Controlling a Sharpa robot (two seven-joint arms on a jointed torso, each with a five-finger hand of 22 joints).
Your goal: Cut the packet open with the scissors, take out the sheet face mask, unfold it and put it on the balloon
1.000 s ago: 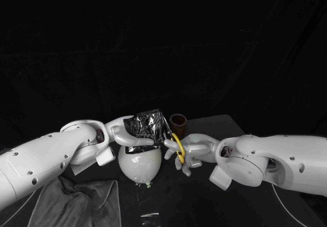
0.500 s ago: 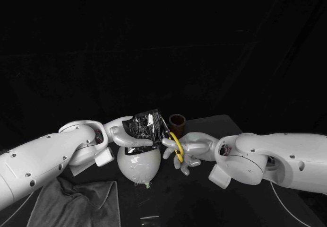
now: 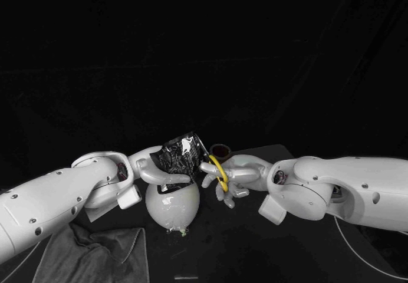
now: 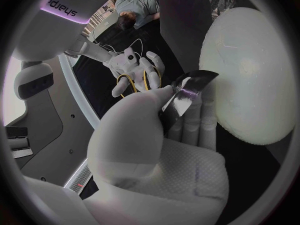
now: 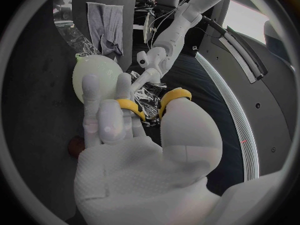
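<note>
1. Crinkled shiny black foil packet [image 3: 183, 154], one; gripped upright by the left robot hand [image 3: 161, 169], just above one pale egg-shaped balloon [image 3: 173, 206] on the black desk [image 3: 270, 152].
2. One pair of yellow-handled scissors [image 3: 220, 174]; held by the right robot hand [image 3: 234, 180], just beside the packet.
3. One crumpled grey cloth [image 3: 94, 250]; under the left arm.

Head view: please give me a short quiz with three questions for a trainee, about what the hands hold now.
1. True or false: the left hand holds the packet close to the balloon.
2. Which hand holds the scissors? A: the left hand. B: the right hand. C: neither.
3. Fill in: the grey cloth lies on the side of the ___ arm.

Key: 1 true; 2 B; 3 left.
</note>
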